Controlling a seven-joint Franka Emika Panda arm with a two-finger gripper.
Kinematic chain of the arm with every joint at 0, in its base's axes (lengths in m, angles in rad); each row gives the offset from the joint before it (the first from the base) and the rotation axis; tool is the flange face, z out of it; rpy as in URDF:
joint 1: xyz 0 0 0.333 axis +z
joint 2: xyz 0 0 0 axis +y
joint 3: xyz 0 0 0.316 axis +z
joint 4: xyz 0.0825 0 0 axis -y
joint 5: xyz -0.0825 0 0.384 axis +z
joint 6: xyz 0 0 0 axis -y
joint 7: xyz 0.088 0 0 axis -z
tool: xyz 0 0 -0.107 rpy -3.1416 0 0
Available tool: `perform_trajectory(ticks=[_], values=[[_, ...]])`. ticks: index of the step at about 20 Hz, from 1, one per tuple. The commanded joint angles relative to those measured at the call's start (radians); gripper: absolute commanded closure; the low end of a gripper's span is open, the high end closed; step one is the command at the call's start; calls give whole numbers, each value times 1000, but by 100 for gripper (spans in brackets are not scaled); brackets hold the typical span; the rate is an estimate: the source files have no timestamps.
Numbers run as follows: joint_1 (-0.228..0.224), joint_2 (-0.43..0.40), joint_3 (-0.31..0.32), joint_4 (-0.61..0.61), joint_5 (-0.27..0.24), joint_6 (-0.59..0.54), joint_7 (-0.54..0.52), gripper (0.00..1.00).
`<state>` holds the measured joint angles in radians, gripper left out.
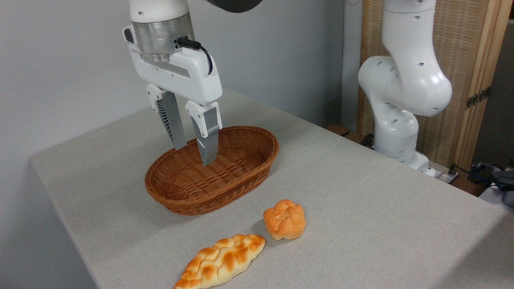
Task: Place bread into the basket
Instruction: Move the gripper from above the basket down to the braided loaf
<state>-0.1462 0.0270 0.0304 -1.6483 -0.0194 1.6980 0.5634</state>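
Observation:
The bread [221, 261], a long braided golden-orange loaf with pale sides, lies on the table near the front edge. The basket [263, 158], an oval reddish-brown wicker one, stands behind it toward the middle of the table and holds nothing. My gripper [194, 154] hangs above the basket's inside, fingers pointing down and spread apart, with nothing between them. It is well away from the loaf.
A small round knotted orange bun [284, 219] sits between the loaf and the basket. The arm's white base [401, 100] rises at the table's back right. A grey cloth [361, 192] covers the table, whose front edge runs close to the loaf.

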Motion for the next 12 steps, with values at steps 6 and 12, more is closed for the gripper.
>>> perform_trajectory(ticks=[6,12], values=[[-1,14,0,18,1,-34,20,0],[1,11,0,15,1,-31,16,0]])
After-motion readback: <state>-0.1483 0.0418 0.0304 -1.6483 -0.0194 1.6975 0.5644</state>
